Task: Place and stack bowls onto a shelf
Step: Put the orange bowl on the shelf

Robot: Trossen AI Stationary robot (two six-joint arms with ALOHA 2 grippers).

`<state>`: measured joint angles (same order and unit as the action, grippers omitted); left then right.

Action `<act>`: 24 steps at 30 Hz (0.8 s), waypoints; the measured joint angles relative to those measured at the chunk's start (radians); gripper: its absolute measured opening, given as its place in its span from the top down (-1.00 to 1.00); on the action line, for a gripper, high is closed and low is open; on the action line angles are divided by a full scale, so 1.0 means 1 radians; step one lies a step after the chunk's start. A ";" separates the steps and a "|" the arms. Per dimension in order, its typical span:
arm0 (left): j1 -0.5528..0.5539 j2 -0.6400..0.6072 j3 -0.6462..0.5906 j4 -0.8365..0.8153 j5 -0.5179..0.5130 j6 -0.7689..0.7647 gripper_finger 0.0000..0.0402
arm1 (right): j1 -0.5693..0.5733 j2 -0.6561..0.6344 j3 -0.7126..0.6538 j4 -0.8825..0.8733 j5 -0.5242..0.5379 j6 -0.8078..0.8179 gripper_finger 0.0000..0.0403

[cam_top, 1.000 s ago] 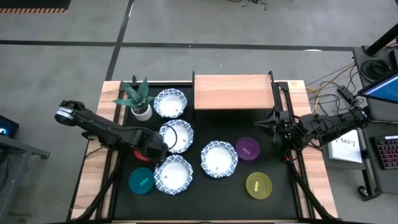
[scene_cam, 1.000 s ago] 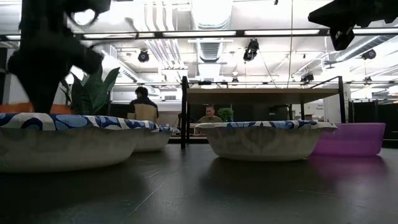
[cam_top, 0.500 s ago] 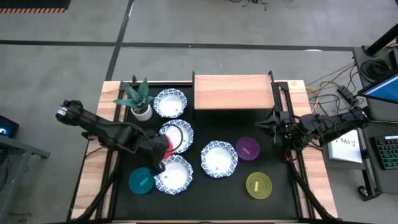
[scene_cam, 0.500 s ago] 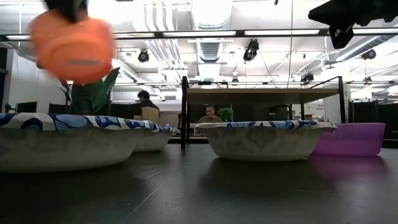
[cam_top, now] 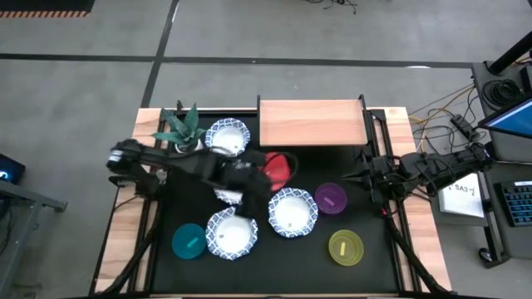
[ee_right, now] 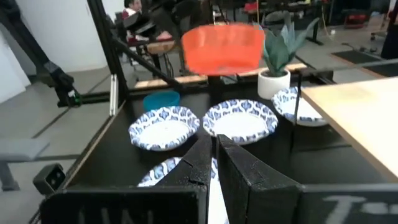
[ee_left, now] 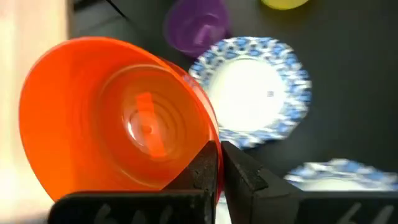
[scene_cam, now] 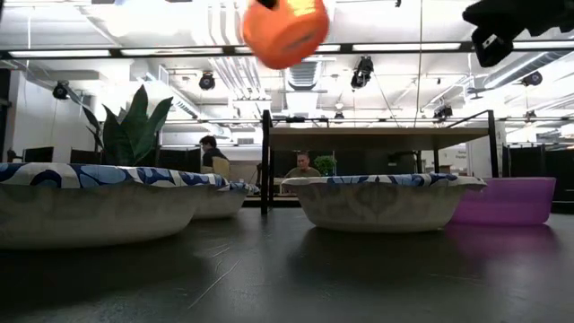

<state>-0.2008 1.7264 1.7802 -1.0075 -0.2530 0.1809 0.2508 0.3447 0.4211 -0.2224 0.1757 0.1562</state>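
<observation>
My left gripper (cam_top: pixel 259 173) is shut on the red bowl (cam_top: pixel 278 168), high above the middle of the table, just in front of the light-wood shelf (cam_top: pixel 312 123). In the low view the bowl (scene_cam: pixel 285 27) hangs near the ceiling lights. Three white blue-rimmed bowls (cam_top: pixel 228 137) (cam_top: pixel 292 212) (cam_top: pixel 232 233) rest on their bases on the black top; a further one (cam_top: pixel 223 194) is mostly hidden under my left arm. Purple (cam_top: pixel 331 198), yellow-green (cam_top: pixel 346 247) and teal (cam_top: pixel 189 241) bowls also stand there. My right gripper (cam_top: pixel 363 177) hovers shut by the table's right edge. My left gripper pinches the red bowl's rim (ee_left: pixel 205 138), one finger (ee_left: pixel 202 171) on the inner side of the wall and the other on the outer side. The fingers slant downward from the table's left. The bowl is lifted clear of everything; its inside faces my wrist camera.
A white pot with a spiky green plant (cam_top: pixel 183 133) stands at the far left corner. The shelf has thin dark legs (scene_cam: pixel 265 161). Cables, a monitor and a keyboard are beyond the table's right edge (cam_top: pixel 465 191). People sit in the room behind (scene_cam: pixel 212 152).
My left gripper has risen from low beside the near-left white bowl and swung toward the table's right and far side, toward the shelf, rolling its wrist. The red bowl went up with it, lifted clear of the table and turned about.
</observation>
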 joint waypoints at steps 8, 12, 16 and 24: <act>0.180 0.195 0.281 -0.036 0.007 0.255 1.00 | 0.000 -0.043 0.002 -0.060 0.000 0.003 0.92; 0.258 0.290 0.405 -0.081 0.011 0.295 1.00 | 0.000 -0.060 0.002 -0.065 0.000 0.002 0.92; 0.324 0.384 0.521 -0.167 0.034 0.308 1.00 | 0.000 -0.063 0.002 -0.075 0.000 0.001 0.92; 0.411 0.448 0.536 -0.206 0.035 0.315 1.00 | 0.000 -0.063 0.002 -0.088 0.000 0.000 0.92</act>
<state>0.2107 2.1740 2.3165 -1.2133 -0.2184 0.4957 0.2508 0.2816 0.4232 -0.3103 0.1757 0.1566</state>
